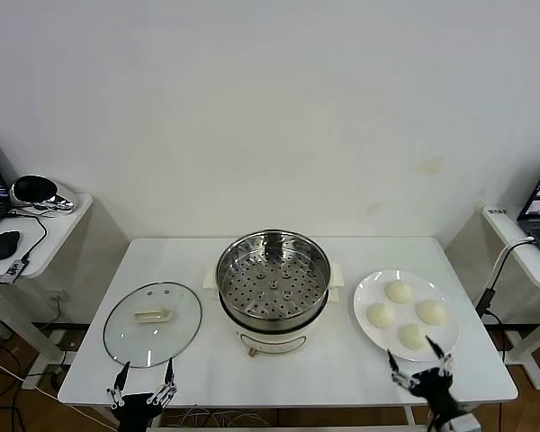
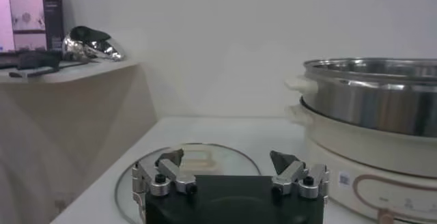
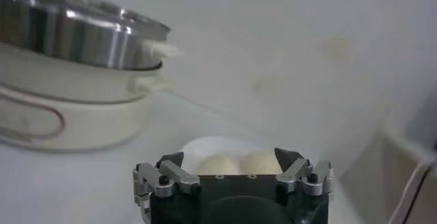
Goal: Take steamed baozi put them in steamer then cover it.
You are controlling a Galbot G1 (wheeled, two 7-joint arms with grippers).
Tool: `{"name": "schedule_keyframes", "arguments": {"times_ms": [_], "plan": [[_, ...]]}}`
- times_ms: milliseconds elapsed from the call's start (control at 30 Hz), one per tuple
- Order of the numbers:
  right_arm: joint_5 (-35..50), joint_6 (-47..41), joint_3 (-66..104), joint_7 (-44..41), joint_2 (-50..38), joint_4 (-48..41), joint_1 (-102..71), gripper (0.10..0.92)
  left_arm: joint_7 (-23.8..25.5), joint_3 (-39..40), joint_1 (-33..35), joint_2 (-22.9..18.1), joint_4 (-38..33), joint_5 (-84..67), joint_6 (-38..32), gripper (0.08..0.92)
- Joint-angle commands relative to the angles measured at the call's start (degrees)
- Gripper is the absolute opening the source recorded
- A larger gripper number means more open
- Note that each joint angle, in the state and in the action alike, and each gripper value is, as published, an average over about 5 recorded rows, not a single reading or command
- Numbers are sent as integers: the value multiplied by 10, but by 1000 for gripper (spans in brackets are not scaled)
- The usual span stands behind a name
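- Head view: the steamer [image 1: 273, 286] is sitting uncovered at the middle of the surface [image 1: 207, 378], its holed tray bare, so I judge it is standing ready to take the buns from above.
- The four baozi [image 1: 399, 292] are lying together on a white plate [image 1: 367, 292] to the steamer's right, none yet in the steamer; that side is falling within the right arm's reach.
- The cover [image 1: 152, 323] is lying flat on the surface to the steamer's left, handle up, apart from the pot, probably parked so the opening is staying free until the buns are in.
- The left gripper [image 1: 142, 389] is hanging at the near edge just before the cover, and the right gripper [image 1: 421, 374] at the near edge just before the plate; both are showing fingers spread and nothing between them.
- Left wrist view: the left gripper [image 2: 227, 170] is facing the cover [image 2: 194, 160] with its jaws wide apart and empty, the steamer [image 2: 372, 99] rising beside it.
- Right wrist view: the right gripper [image 3: 231, 171] is pointing at the baozi [image 3: 218, 163] on the plate, jaws apart and touching nothing; the steamer [image 3: 75, 37] is standing off to one side. I judge the first pick has not begun.
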Motion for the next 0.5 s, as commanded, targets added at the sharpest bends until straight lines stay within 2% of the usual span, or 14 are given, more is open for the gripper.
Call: {"name": "schedule_keyframes", "arguments": {"times_ms": [33,267,500], "plan": [[-183,-59,23,-149,-189,-36,136,823,2,-11,1,9,-14,24,20,823],[-166,-60,-98,-312,-312,-120,312,823,-4,-15,4,12,-33,28,47,823],[-118,-46,-365,-429,-329,-260,584,823,-5,-26,-3,13,-34,30,53,823]]}}
